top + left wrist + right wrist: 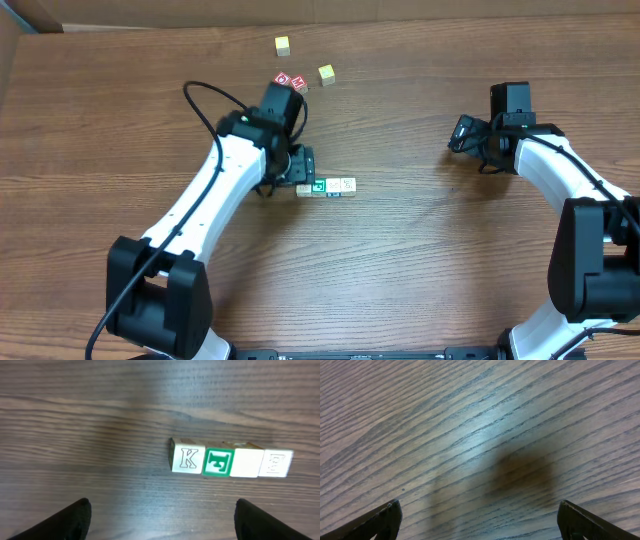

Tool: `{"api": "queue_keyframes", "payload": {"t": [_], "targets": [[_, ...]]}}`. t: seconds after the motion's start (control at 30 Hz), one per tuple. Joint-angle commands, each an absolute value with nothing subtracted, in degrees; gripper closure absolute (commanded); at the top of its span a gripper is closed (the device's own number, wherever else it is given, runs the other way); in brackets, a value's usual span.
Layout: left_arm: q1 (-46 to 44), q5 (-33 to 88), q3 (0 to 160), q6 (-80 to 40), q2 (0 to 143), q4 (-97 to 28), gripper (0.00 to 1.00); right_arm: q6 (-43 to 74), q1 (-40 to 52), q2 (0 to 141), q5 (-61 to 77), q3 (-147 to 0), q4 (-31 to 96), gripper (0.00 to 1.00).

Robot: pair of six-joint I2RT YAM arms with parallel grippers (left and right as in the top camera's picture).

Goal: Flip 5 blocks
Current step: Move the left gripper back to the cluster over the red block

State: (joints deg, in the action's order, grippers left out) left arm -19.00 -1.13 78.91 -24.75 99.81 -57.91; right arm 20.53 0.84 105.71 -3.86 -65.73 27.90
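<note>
Several small wooden blocks (230,461) lie in a tight row on the table. From left to right their faces show a K (187,458), a green-framed letter (218,462), a blank white face (246,463) and a pale E (277,463). From overhead the row (328,187) lies just below and right of my left gripper (302,168). In its wrist view the left gripper (162,521) is open and empty, fingers (70,521) wide apart, the row ahead of them and untouched. My right gripper (462,133) is open over bare wood (480,520), far right of the blocks.
Two red-faced cubes (290,81) sit behind the left arm's wrist. A yellow cube (326,73) lies to their right and another yellow cube (283,44) farther back. A cardboard edge (10,40) borders the table's far left corner.
</note>
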Motion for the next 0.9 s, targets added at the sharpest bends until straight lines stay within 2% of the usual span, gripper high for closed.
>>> {"api": "queue_keyframes", "payload": {"t": [0.0, 0.13, 0.27, 0.57, 0.7, 0.83, 0.87], "targets": [[-16.03, -1.91, 86.72, -22.02, 99.26, -60.38, 0.16, 20.12, 0.62, 105.89, -4.43, -66.74, 27.55, 0.00], [-12.05, -1.67, 95.39, -18.57, 99.26, -64.10, 0.15, 20.10, 0.62, 105.89, -4.43, -66.74, 27.55, 0.00], [-8.08, -0.01, 102.21, -17.93, 99.26, -66.19, 0.09, 20.10, 0.62, 105.89, -4.43, -66.74, 27.55, 0.00], [-6.55, 0.86, 103.13, -11.73, 101.89, -59.00, 0.08, 20.12, 0.62, 105.89, -4.43, -66.74, 27.55, 0.00], [-6.61, 0.73, 103.13, -12.49, 105.65, -58.13, 0.14, 20.12, 0.62, 105.89, -4.43, -66.74, 27.55, 0.00], [-6.83, 0.82, 103.13, -13.56, 110.43, -58.08, 0.30, 20.10, 0.62, 105.89, -4.43, -66.74, 27.55, 0.00], [-6.83, 0.93, 103.13, -13.87, 111.85, -58.06, 0.31, 20.10, 0.62, 105.89, -4.43, -66.74, 27.55, 0.00]]}}
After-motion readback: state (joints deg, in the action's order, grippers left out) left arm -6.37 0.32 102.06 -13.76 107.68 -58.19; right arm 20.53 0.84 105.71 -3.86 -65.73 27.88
